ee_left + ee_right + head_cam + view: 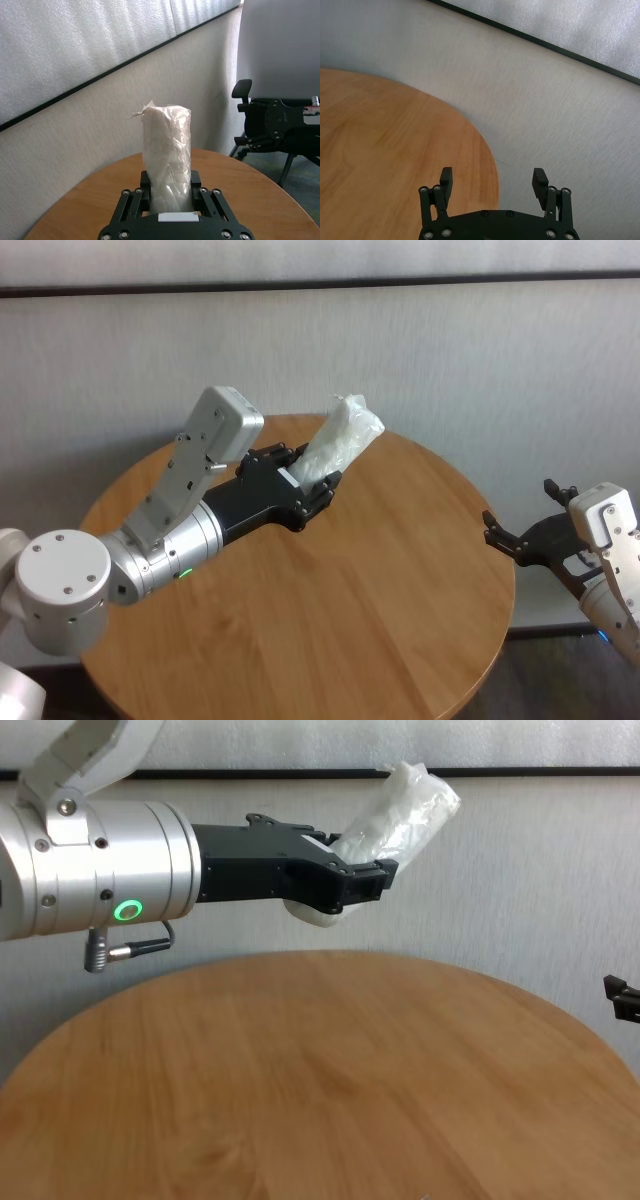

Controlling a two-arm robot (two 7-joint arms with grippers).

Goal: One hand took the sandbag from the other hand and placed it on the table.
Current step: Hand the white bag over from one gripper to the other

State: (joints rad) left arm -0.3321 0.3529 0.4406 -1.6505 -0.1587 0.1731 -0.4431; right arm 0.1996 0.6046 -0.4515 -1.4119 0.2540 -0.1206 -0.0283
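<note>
Above the round wooden table [330,600], the left gripper [312,482] clamps 1 white sandbag [340,440]. The right gripper [525,540] hovers off the table's edge, jaws open, beside 1 black office chair [250,120].

Office: swivel chair [250,117], partition wall [450,360]

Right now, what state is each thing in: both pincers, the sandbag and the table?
Left pincer: shut on the sandbag, raised above the table.
Sandbag: held by its lower end, sticking up past the fingertips, clear of the wood.
Right pincer: open, holding nothing, just off the table's right edge.
Table: nothing resting on the wood in view.
</note>
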